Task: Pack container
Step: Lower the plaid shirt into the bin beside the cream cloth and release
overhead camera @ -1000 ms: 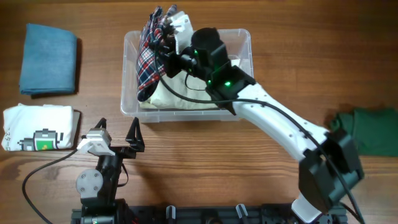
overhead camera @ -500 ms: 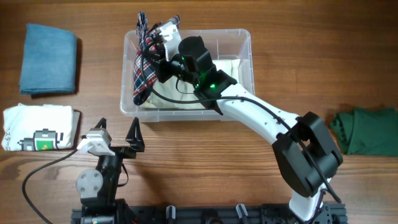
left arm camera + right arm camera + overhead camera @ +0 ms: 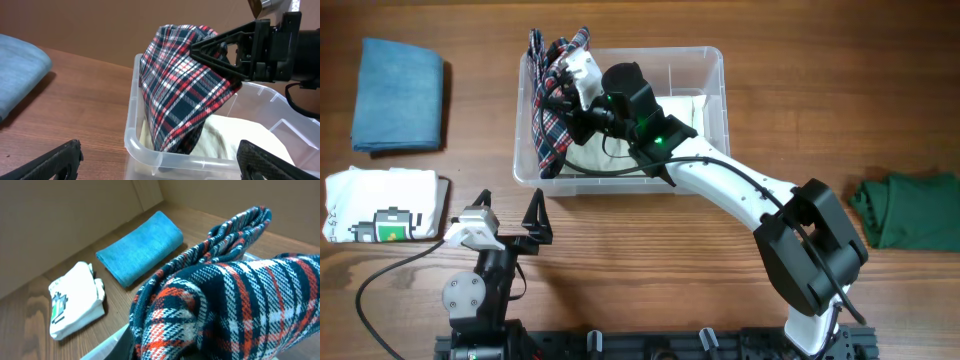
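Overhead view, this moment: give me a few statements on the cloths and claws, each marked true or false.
The right claw holds the red-and-navy plaid cloth at the left end of the clear plastic container. True.
The left claw grips the folded blue cloth. False: it is open and empty; that cloth lies apart on the table.
The container is empty. False: a cream cloth lies inside.
The dark green cloth lies outside the container. True.

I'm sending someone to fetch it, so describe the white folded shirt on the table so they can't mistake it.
From the clear plastic container mid-table, look toward the left edge, where two folded items lie. The white folded shirt is the one nearer the robot, beside the blue folded cloth. Only it is white, with a small green and black print.
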You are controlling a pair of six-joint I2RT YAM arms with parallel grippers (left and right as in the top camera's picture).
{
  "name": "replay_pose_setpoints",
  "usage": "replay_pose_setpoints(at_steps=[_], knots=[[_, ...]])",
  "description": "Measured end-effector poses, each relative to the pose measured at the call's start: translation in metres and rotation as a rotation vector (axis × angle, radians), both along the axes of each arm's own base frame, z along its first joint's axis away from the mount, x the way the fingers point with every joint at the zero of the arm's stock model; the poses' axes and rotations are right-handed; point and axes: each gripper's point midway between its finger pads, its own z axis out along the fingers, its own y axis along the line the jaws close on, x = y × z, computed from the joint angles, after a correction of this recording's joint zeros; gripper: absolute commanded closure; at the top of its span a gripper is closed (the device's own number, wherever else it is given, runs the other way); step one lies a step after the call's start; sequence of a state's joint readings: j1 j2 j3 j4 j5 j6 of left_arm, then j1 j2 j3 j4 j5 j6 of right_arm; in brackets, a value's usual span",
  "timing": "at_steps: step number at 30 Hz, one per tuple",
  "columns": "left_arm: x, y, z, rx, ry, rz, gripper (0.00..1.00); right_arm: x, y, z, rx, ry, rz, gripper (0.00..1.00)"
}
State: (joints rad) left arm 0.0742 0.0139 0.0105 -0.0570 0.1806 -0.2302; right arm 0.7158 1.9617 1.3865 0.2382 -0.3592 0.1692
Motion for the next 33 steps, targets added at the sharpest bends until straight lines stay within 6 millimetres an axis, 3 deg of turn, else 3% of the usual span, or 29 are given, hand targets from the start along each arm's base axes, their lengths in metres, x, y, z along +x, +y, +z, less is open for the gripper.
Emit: replay_pose_setpoints(at_steps=[9,14,20,22,25,28,33], knots=[[0.000,0.000,0.000,0.000,0.000,0.000,0.00,-0.002,0.002,0.000,-0.007,-0.014,0.013,0.96],[0.000,0.000,0.000,0.000,0.000,0.000,0.00,-0.015,0.017,0.003,-0.007,-0.038,0.022,0.96],[0.000,0.000,0.000,0.000,0.000,0.000,0.00,-0.021,0.025,-0.008,-0.038,-0.051,0.023,0.96],[0.000,0.000,0.000,0.000,0.000,0.000,0.00,-0.020,0.025,-0.008,-0.038,-0.052,0.021,0.72],[0.000,0.000,0.000,0.000,0.000,0.000,0.00,-0.020,0.025,-0.008,-0.040,-0.059,0.022,0.67],[0.000,0.000,0.000,0.000,0.000,0.000,0.00,-0.020,0.025,-0.007,-0.039,-0.066,0.025,0.51],[0.000,0.000,0.000,0.000,0.000,0.000,0.00,-0.019,0.022,-0.013,-0.062,-0.055,0.022,0.51]])
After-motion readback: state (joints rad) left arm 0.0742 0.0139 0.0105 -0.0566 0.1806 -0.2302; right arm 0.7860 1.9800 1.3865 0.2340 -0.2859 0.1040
